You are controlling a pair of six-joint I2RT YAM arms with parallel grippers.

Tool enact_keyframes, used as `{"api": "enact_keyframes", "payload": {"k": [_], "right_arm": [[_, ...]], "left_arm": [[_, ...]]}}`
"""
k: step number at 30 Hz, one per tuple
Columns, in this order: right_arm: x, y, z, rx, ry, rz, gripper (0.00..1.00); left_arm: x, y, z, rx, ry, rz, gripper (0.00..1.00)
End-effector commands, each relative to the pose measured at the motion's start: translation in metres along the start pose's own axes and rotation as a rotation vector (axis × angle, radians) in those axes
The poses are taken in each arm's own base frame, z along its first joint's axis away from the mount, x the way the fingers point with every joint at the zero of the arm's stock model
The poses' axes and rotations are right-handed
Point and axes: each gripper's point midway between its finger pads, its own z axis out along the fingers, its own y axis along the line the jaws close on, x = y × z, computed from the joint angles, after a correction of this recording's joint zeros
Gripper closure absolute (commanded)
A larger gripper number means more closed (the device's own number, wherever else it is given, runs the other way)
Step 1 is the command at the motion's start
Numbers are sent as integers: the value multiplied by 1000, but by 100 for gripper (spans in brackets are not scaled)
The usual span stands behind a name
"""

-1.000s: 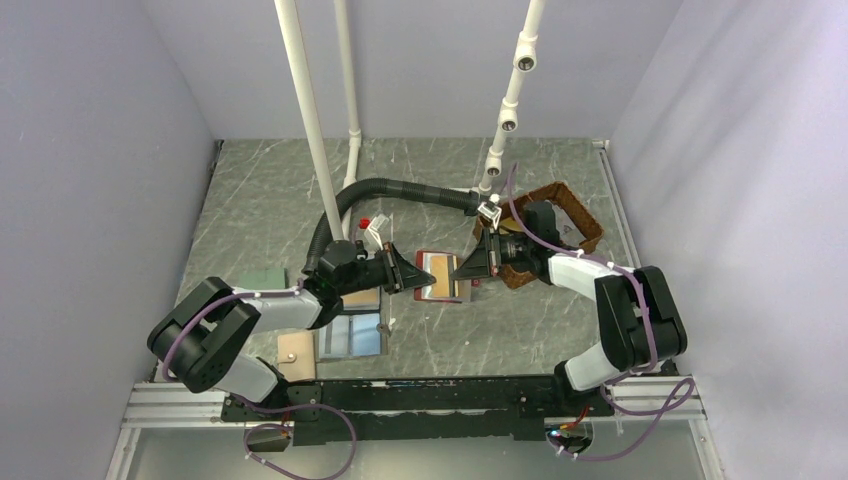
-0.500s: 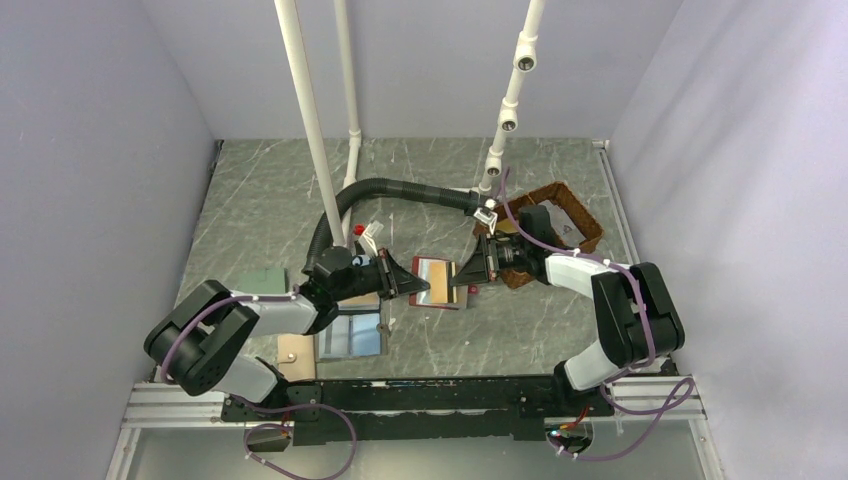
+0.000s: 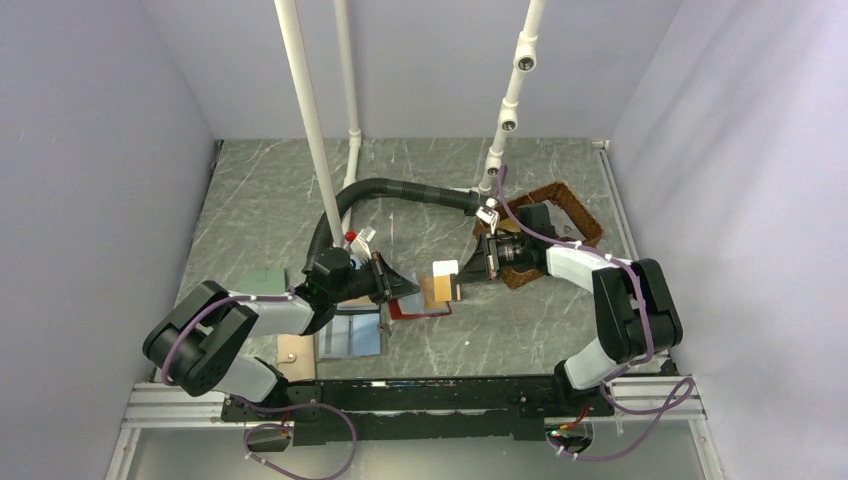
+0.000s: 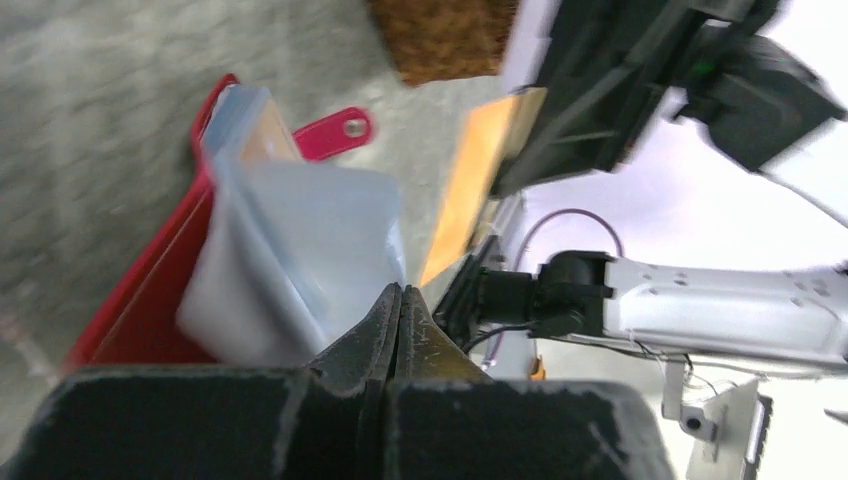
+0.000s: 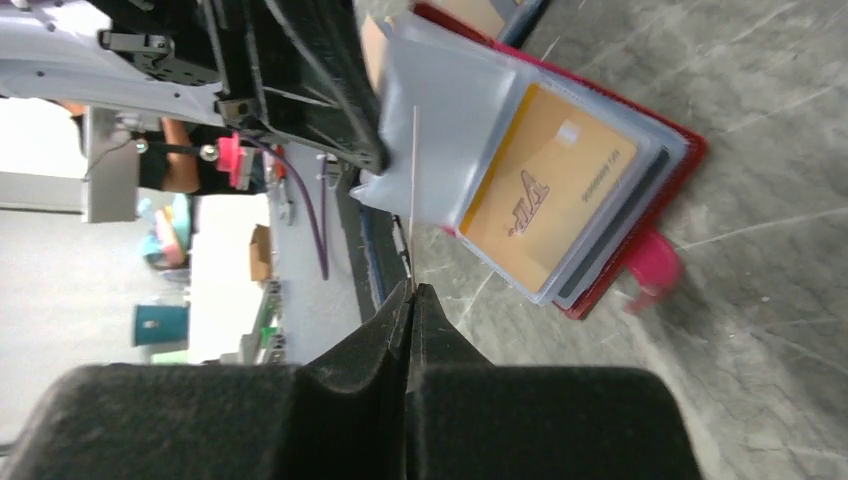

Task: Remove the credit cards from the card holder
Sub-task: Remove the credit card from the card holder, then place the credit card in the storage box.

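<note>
The card holder (image 3: 418, 308) is a red bifold lying open between the two arms, with pale plastic sleeves (image 4: 300, 235) and a pink tab (image 5: 655, 265). My left gripper (image 3: 396, 286) is shut on the edge of one sleeve (image 5: 440, 120) and lifts it. My right gripper (image 3: 463, 275) is shut on a tan-orange credit card (image 3: 443, 283), held clear of the holder. That card shows edge-on as a thin line (image 5: 413, 190) in the right wrist view and as an orange face (image 4: 470, 180) in the left wrist view. A second tan-orange card (image 5: 550, 195) sits in a sleeve.
A brown basket (image 3: 562, 212) stands behind the right arm. A black hose (image 3: 400, 190) and white poles (image 3: 310, 130) rise at the back. A dark-framed blue wallet (image 3: 350, 337), a green item (image 3: 262, 281) and a tan piece (image 3: 296, 350) lie by the left arm.
The left gripper has drawn back to the left and nearer with the holder's sleeve. The card in the right gripper has come out of the holder, which has slid left.
</note>
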Motion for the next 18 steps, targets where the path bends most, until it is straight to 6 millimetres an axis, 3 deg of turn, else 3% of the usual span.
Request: {"api": "enact_keyframes", "payload": {"k": [1,5,10,18], "right_arm": [[-12,10,-12,64,7,-261,100],[-11,18,-20,89,46,-385,100],[-19,27,-37,142,75,-542,100],[-48,19,-93,336,10,-586,100]], "left_arm": [[1,25,-5,-167,21,-32,100],[11,47,-15,-328,94,-29,100],[19,60,-24,-429,153,-34,100],[16,48,-26,-425,169,14,100]]}}
